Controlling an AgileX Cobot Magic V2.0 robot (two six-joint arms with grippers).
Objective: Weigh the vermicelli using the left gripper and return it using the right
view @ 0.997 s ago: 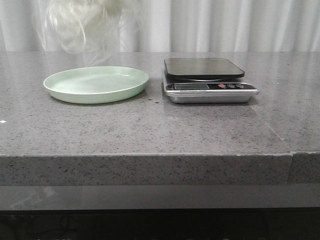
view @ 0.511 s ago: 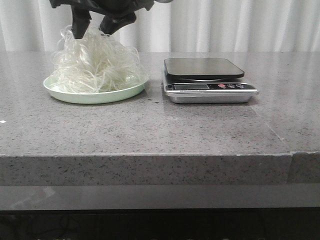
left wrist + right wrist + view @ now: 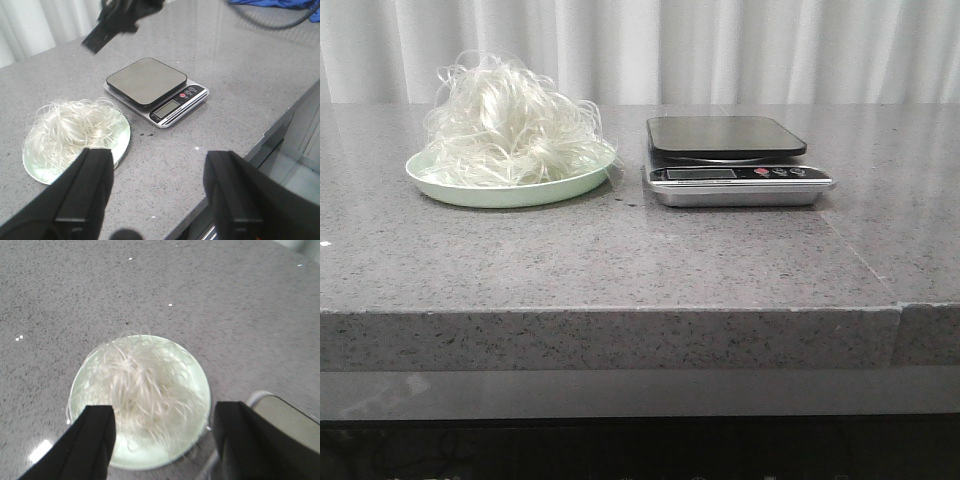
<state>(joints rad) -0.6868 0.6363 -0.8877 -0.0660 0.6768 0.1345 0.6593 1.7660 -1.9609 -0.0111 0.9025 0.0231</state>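
Observation:
The vermicelli [image 3: 510, 125] lies as a fluffy whitish tangle on the pale green plate [image 3: 500, 192], at the table's left. It also shows in the left wrist view [image 3: 75, 127] and the right wrist view [image 3: 145, 382]. My right gripper [image 3: 165, 440] is open and empty, hanging high above the plate [image 3: 150, 460]. My left gripper [image 3: 160, 197] is open and empty, high over the table's front edge, and nearer to me than the plate [image 3: 122, 145] and the scale [image 3: 150, 82]. Neither gripper shows in the front view.
A silver kitchen scale [image 3: 730, 160] with a dark, bare platform stands right of the plate. Its corner shows in the right wrist view [image 3: 285, 415]. A blurred black part of the right arm [image 3: 120, 20] hangs above the scale. A white curtain hangs behind the grey stone table [image 3: 640, 260].
One second ago the vermicelli hung in the air above the bare plate. A gripper set it on the plate, let go, and has risen out of the front view.

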